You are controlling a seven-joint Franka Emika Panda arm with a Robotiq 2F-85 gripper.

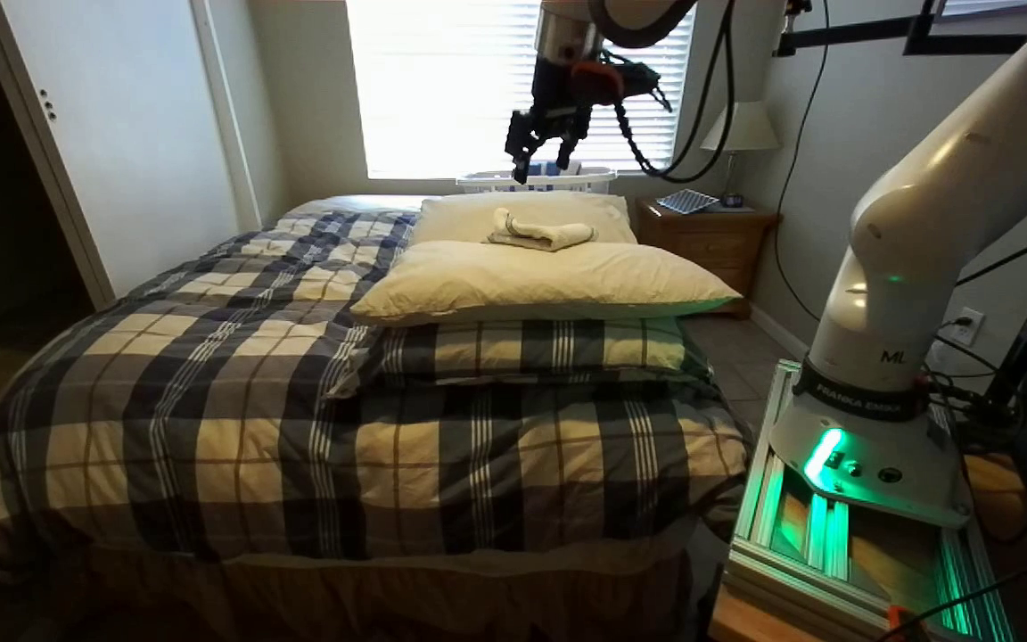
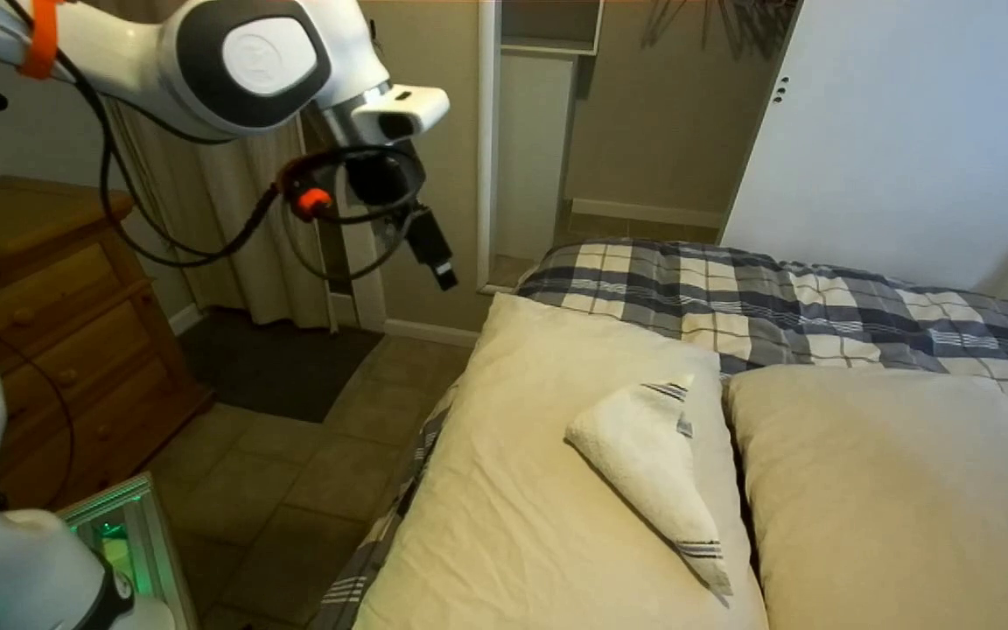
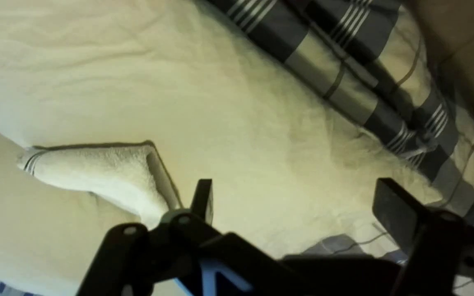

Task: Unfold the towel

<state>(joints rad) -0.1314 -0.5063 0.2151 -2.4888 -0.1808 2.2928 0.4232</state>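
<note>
The towel is a small cream-white cloth with dark stripes near its ends. It lies folded and rumpled on a pale-yellow pillow in both exterior views (image 1: 546, 235) (image 2: 644, 457). One corner stands up a little in an exterior view. In the wrist view the towel (image 3: 97, 167) lies at the left, bent, its lower end partly hidden behind a gripper finger. My gripper is open and empty, held well above the pillow in both exterior views (image 1: 542, 169) (image 2: 443, 273). In the wrist view the gripper (image 3: 294, 181) has its fingers wide apart, with bare pillow below them.
The pillow under the towel (image 2: 486, 490) lies beside a second pale-yellow pillow (image 2: 898, 490). Both rest on a bed with a plaid bedspread (image 1: 255, 357). A white basket (image 1: 598, 182) stands behind the pillows by the window. A wooden nightstand (image 1: 701, 239) with a lamp stands at the back.
</note>
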